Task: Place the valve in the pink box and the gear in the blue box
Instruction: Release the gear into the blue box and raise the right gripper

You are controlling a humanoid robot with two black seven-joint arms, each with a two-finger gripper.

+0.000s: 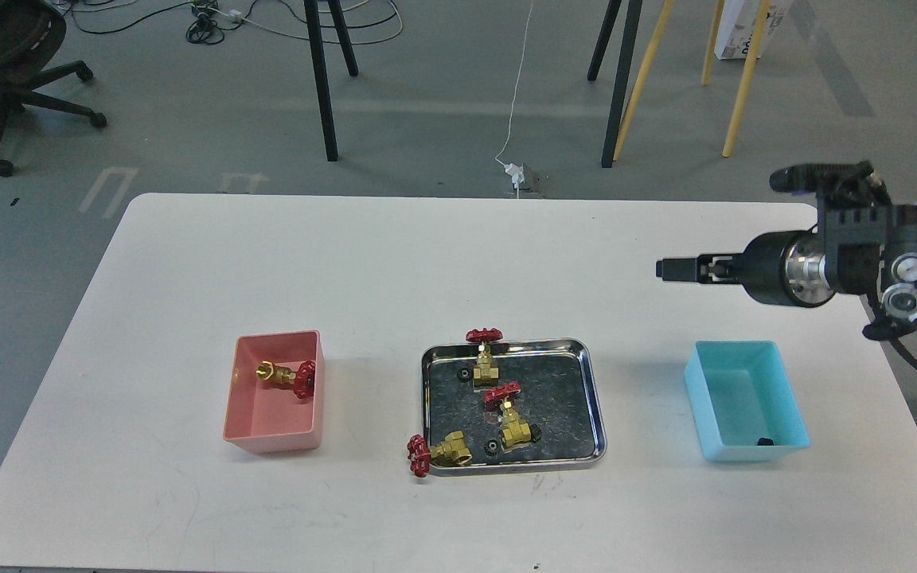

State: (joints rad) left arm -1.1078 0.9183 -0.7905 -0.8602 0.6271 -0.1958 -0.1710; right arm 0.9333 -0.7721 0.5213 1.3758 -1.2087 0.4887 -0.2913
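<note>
Head view only: one valve (287,376) already lies in the pink box (271,434) at the worktop's (267,255) nine o'clock, and one small dark gear (764,440) sits at the near end of the blue box (777,458) at three o'clock, so by my reading the sorting is begun, not finished. Left in the steel tray (595,414) at centre are three valves: one at its twelve o'clock edge (484,354), one near the middle (510,418), and one hanging over the seven o'clock corner (438,452). Three gears show in the tray, one at ten o'clock, one at six o'clock and one at about four o'clock against the middle valve; more may be hidden by reflections. The right claw (669,269) hovers above the worktop at about two o'clock, apart from the blue box, carrying nothing visible; seen side-on, whether its fingers are spread or pressed together I cannot tell. No left arm is in view.
</note>
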